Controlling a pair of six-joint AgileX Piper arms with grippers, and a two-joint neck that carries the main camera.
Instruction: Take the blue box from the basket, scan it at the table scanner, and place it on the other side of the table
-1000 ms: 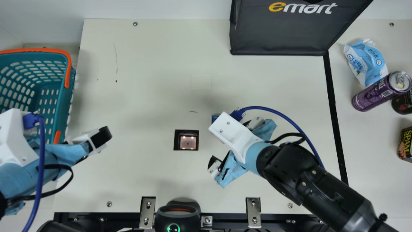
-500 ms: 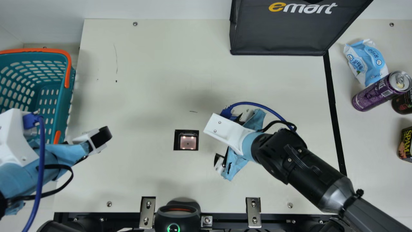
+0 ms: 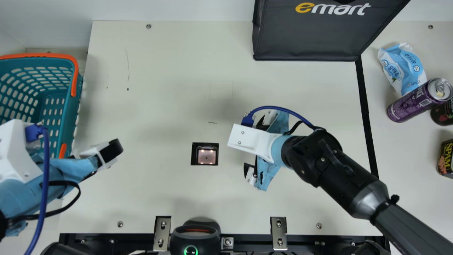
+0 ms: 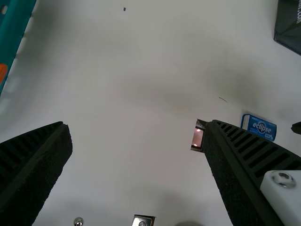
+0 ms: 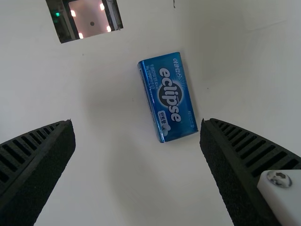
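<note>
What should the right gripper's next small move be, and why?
Probably a slight sideways shift of the black ribbed right gripper to centre it over the small blue rectangular box before lowering. The gripper is open, and the box lies on the cream table beside the scanner window, off-centre between the fingertips.

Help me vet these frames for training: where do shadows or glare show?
Main view: a soft shadow beside the basket, bright spots on the scanner; left wrist view: diffuse shadows on the table; right wrist view: a faint shadow beside the blue box, bright dots on the scanner.
</note>
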